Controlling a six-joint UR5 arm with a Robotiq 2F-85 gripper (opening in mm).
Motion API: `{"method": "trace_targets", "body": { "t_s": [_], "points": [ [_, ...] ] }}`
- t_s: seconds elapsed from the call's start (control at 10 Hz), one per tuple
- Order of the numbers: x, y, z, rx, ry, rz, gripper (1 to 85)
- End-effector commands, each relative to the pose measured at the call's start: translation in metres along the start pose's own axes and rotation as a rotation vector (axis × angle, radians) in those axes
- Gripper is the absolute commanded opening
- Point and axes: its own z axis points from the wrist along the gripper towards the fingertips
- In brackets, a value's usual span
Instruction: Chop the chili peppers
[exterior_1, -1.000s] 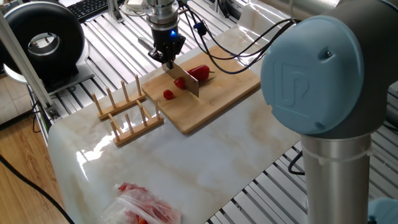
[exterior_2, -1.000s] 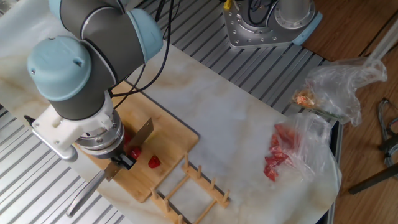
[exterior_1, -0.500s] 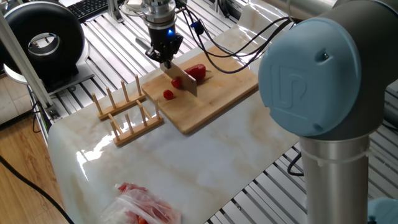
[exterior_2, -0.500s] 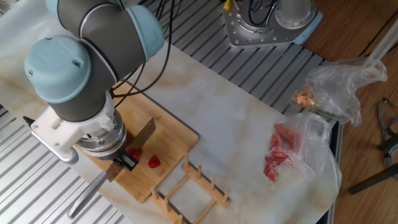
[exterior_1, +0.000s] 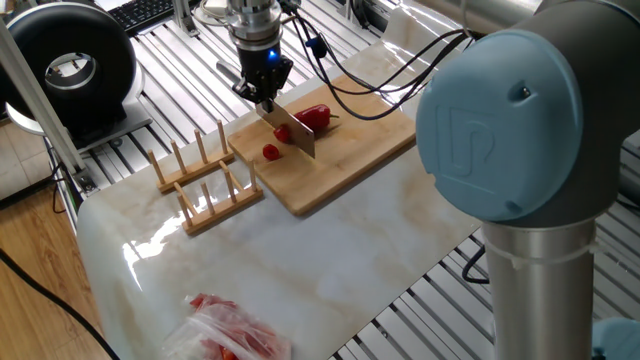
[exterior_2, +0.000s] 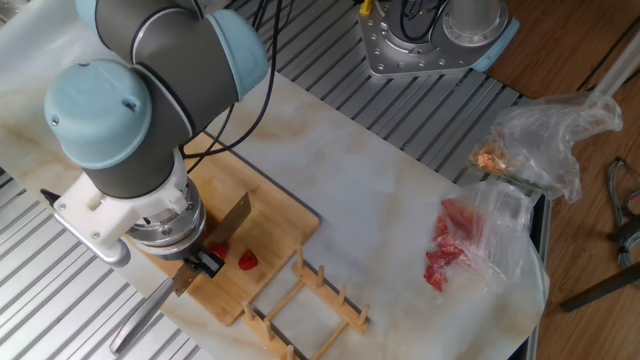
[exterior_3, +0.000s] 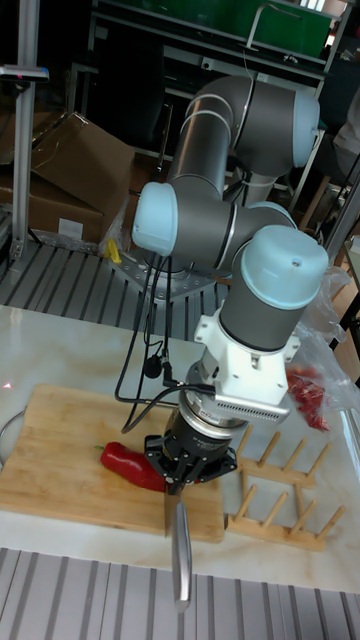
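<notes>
One arm: reaches down over the cutting board (exterior_1: 340, 150), wrist vertical.
Claw (exterior_1: 265, 97): pinching the knife (exterior_1: 292, 133) by the top edge of its blade, blade angled down at the board.
Chili peppers (exterior_1: 314, 117): on the board beside the blade; cut chunks (exterior_1: 271, 152) nearby.
Writing: none readable.

Wooden rack (exterior_1: 203, 178) just beside board (exterior_1: 350, 150).
</notes>
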Motion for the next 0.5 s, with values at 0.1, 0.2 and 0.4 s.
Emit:
{"method": "trace_targets", "body": {
  "t_s": [0.1,0.2,0.4],
  "points": [
    [0.000,0.000,0.012,-0.005,-0.013,-0.009,1.3],
    [0.003,0.001,0.004,-0.006,0.002,-0.016,1.3],
    [0.014,0.004,-0.022,0.005,0.061,-0.018,1.3]
  ]
}}
